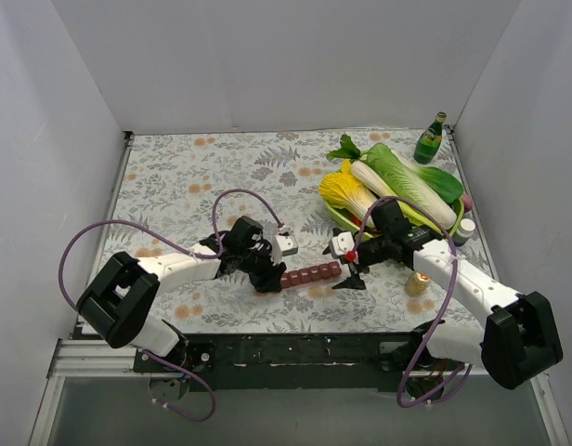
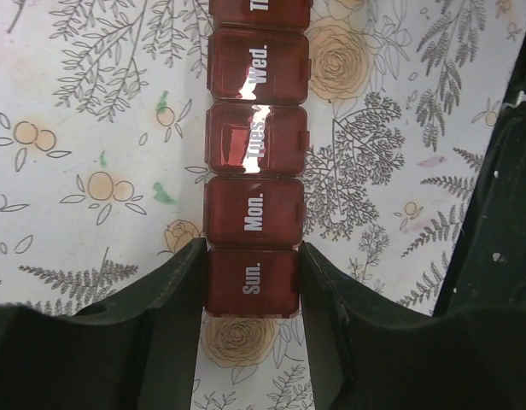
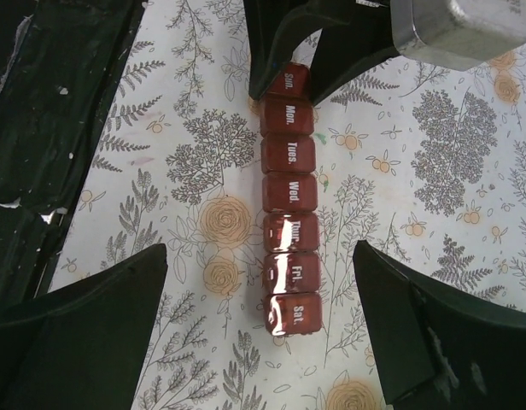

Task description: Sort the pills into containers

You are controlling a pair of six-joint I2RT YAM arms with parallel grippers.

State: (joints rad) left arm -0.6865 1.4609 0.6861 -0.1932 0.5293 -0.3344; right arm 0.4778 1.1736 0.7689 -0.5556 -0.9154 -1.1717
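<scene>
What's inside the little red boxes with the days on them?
The weekly pill organizer has all seven lids shut. Only white day labels and glare show on the dark red plastic. Whether pills are inside is hidden.

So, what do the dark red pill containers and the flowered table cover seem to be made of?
The containers look like hard translucent plastic, dark red and glossy. White glare sits on several lids, and the day names are printed in white. The table cover looks like a printed sheet with a matte finish: the flower pattern is flat and shows no glare. Whether it is vinyl or cloth, I cannot tell.
</scene>
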